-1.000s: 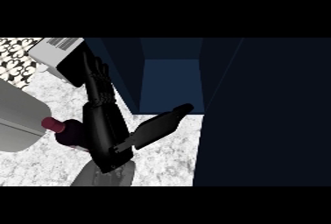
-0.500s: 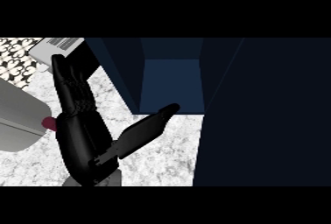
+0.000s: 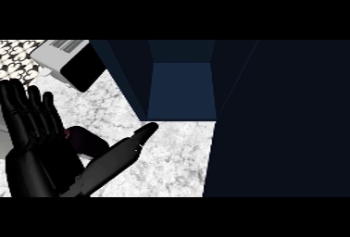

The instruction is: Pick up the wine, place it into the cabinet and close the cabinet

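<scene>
- One hand [image 3: 34,139] shows, at the view's left; its side cannot be told, and no second hand is in view. Its fingers [image 3: 31,104] stand straight and released, and the thumb [image 3: 126,148] is stretched toward the cabinet [image 3: 181,88]. It grasps nothing.
- The wine [image 3: 83,139] sits on the table [image 3: 171,152] just behind the palm, largely hidden; only a dark body and a reddish spot show. Contact cannot be confirmed.
- The cabinet's blue interior is exposed, well apart from the bottle, with its dark door [image 3: 280,120] swung out at right.
- Step in hand, by judgement: grasping the bottle.
- Centre the palm on the bottle's body, then curl fingers and thumb round it.
- Lift upright; carry it past the door's edge before entering the opening.
- Avoid the grey appliance [image 3: 65,62] at upper left.
</scene>
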### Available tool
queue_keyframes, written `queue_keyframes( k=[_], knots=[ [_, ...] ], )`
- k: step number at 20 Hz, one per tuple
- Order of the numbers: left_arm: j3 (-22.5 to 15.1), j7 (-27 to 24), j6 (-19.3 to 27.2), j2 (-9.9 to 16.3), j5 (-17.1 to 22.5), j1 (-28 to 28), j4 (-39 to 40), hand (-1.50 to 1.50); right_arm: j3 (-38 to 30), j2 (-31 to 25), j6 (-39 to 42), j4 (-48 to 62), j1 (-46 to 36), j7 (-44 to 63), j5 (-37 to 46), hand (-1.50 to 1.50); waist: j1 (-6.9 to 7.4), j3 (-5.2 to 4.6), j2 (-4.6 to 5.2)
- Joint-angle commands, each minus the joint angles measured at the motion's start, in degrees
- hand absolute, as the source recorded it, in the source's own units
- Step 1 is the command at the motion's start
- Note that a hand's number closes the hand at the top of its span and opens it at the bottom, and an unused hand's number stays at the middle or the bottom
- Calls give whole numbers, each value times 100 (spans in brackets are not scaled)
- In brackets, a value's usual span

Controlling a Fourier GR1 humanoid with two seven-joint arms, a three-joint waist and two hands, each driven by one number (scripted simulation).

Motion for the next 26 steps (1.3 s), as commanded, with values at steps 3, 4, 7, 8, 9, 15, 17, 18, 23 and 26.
queue_keyframes(
  k=[3,4,7,8,9,15,17,18,23,26],
  knots=[
    [157,-202,15,82,166,628,-305,-150,-42,-31,60,-562,326,-23,-92,-150,-19,0,10],
    [329,-337,78,326,650,700,-443,-150,61,51,-143,-560,-100,371,-25,-150,-9,-4,13],
    [862,-265,-132,411,1034,519,-394,-150,-140,6,-180,-614,-270,562,-160,-150,-16,-4,15],
    [799,-473,67,355,1210,545,-198,-150,371,101,-203,-792,12,567,205,-150,-35,-5,11],
    [1019,-410,-57,477,1423,522,-236,-150,-151,-109,-89,-875,39,564,-153,-150,-45,-4,13],
    [793,-1229,176,700,2316,1611,-531,-150,-53,-120,-271,-1293,-135,1143,-89,-150,-30,-14,-7],
    [772,-1908,438,607,2948,1617,32,-150,-416,-209,80,-673,-94,506,-508,-150,-37,-9,17],
    [1243,-1981,303,816,3316,1427,171,-150,-107,12,-17,-770,287,276,-234,-150,-59,-9,16],
    [1372,-2785,42,775,4219,1866,171,-150,-238,-99,16,-979,128,521,-438,-150,-31,-8,6],
    [1575,-3567,-17,541,4667,1813,660,-150,-56,-63,107,-779,350,230,-212,-150,-31,-5,10]
  ],
)
